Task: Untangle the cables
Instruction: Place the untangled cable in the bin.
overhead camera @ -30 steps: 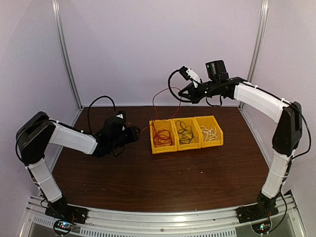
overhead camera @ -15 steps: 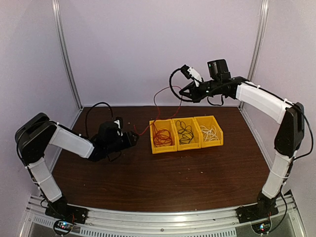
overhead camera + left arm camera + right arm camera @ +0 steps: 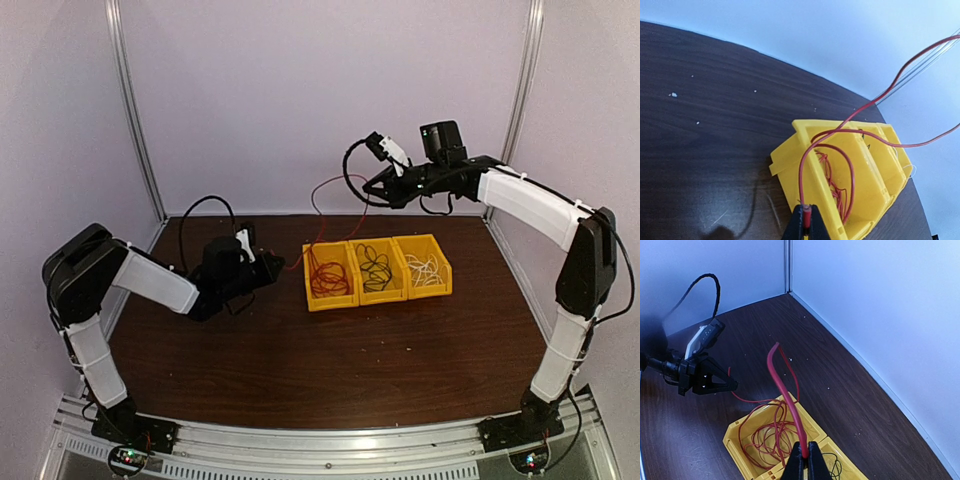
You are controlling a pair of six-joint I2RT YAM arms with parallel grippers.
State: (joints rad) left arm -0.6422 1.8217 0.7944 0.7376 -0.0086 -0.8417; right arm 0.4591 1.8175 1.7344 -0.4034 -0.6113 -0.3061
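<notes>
Between two grippers over a dark wooden table (image 3: 350, 370), a thin red wire (image 3: 317, 205) climbs from the leftmost yellow plastic bin (image 3: 330, 301), where most of its loops lie. A hard pull could snag them on the rim and tip or drag the light bin. Far back, the right gripper (image 3: 803, 452) hangs high, arm reaching left; the left gripper (image 3: 806, 212) crouches low, left of the bin. Both pinch the wire.

You can see the red cable (image 3: 325, 278) lying mostly in loose loops in the left yellow bin (image 3: 331, 303). One strand runs out low to the left gripper (image 3: 283, 268), which pinches it. Another climbs high to the right gripper (image 3: 368, 188), pinched too. The black cable (image 3: 375, 266) curls in the middle bin (image 3: 384, 297). The white cable (image 3: 425, 268) curls in the right bin (image 3: 432, 290).
</notes>
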